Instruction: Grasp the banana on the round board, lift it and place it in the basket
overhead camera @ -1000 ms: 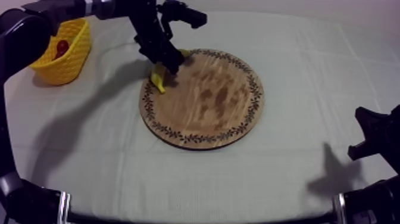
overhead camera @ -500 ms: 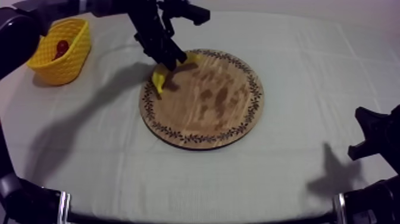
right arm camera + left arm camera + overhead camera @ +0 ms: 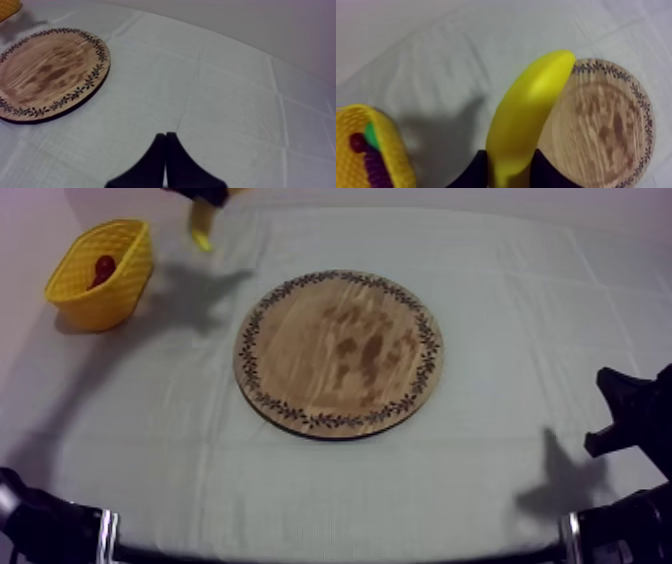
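While the right gripper (image 3: 166,142) is lying idle low at my right side of the table, its two black fingers are pressing together into a narrow wedge with nothing between them, and they are pointing out over the grey-white cloth (image 3: 240,100).

Beyond it, the round wooden board (image 3: 340,353) is sitting flat in the middle of the table, its patterned rim showing all the way round.

Farther off, at my left, the yellow basket (image 3: 115,298) is standing on the cloth, well apart from the board. A small red fruit (image 3: 104,266) is lying inside it. From the left wrist camera a bunch of grapes (image 3: 376,167) is also showing in the basket beside the red fruit, along with something green whose kind I cannot tell.

Farthest of all, the left gripper (image 3: 508,156) is hanging high over the far edge of the table, between the basket and the board's far-left rim. Its fingers (image 3: 473,172) are clamping the banana (image 3: 528,110) by one end, one finger on each side, parted only as wide as the fruit is thick. The banana is hanging in the air, touching neither board nor basket. From above, its free end is pointing down over the cloth, near the basket's right side.
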Controlling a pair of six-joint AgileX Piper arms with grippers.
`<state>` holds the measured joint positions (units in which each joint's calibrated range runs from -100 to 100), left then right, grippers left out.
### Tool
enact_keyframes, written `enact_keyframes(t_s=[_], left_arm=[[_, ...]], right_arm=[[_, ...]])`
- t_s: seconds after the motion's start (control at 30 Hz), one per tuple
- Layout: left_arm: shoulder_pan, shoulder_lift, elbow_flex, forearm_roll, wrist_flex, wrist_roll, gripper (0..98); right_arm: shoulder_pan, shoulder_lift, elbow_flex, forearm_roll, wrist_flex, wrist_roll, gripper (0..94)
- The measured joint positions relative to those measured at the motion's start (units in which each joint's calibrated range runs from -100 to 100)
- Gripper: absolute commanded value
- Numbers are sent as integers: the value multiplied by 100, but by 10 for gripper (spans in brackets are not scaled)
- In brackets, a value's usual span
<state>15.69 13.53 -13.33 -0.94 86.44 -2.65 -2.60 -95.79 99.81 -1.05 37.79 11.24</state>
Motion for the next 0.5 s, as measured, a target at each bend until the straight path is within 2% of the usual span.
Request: enact_keyframes(t_s=[0.2, 0.5], left_arm=[[-573, -677, -195, -107, 577, -210, 179], [-1655, -642, 141, -110, 611, -717, 187]], right_arm=[[0, 0, 0, 0, 0, 6, 2], [0, 0, 0, 0, 7, 0, 2]])
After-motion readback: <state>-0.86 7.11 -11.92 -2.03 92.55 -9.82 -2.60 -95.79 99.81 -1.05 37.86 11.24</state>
